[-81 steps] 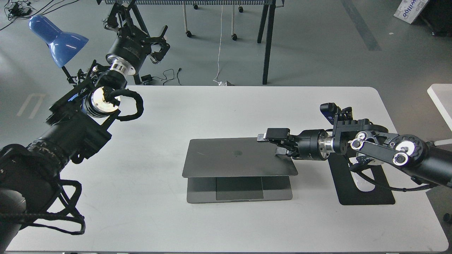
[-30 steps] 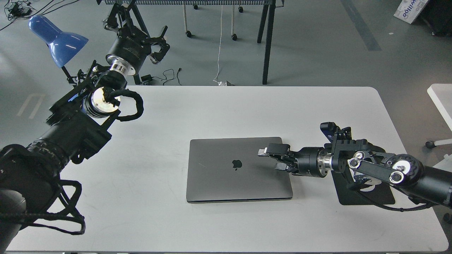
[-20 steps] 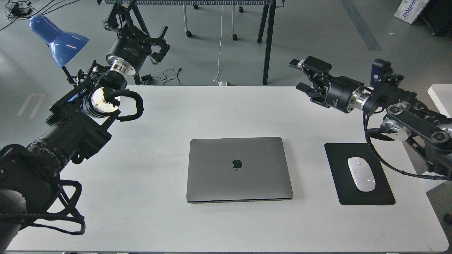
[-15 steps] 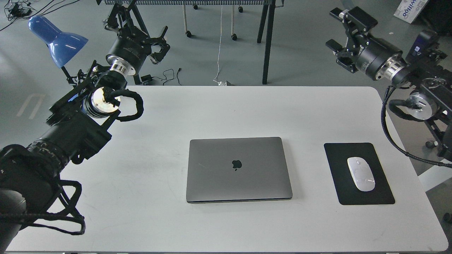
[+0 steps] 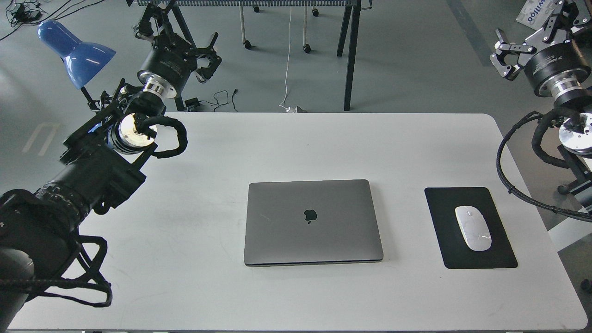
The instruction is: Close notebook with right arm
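Head view: at ten o'clock the left pincer (image 5: 207, 58) hangs past the surface (image 5: 208, 286), fingers apart, holding nothing. At centre the notebook (image 5: 313, 222) lies flat with its lid down, logo up. At four o'clock a mouse (image 5: 473, 227) sits on its mouse pad (image 5: 451, 254). At two o'clock the right pincer (image 5: 506, 58) is raised well clear, spread and empty. The closing looks done; no further move seems needed.

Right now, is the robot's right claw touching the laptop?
No, the right gripper is raised off past the table's far right corner, well away from the shut laptop.
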`<state>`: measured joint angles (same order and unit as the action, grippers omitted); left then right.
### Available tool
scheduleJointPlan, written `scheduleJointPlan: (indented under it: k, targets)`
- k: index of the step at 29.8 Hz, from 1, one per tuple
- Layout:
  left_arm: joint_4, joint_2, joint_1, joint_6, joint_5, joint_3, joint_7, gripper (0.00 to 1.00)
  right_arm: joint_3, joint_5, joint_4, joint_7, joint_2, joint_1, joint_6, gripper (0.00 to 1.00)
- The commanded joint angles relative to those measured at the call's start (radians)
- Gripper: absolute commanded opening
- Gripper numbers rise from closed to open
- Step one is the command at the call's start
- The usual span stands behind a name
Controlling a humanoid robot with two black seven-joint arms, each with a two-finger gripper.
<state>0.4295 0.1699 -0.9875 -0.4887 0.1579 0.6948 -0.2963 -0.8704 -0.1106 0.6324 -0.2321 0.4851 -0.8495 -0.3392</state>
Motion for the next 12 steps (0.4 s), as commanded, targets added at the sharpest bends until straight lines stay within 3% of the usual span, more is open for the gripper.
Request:
scheduleJointPlan:
  k: [1, 12]
  targets:
    - [0.000, 0.000, 0.000, 0.000, 0.000, 0.000, 0.000, 1.00, 0.001, -0.055, -0.028, 0.022, -0.040, 0.004, 0.000, 1.00]
    - [0.000, 0.000, 0.000, 0.000, -0.001, -0.001, -0.003, 1.00, 0.013, -0.051, -0.043, 0.017, -0.054, 0.000, -0.014, 1.00]
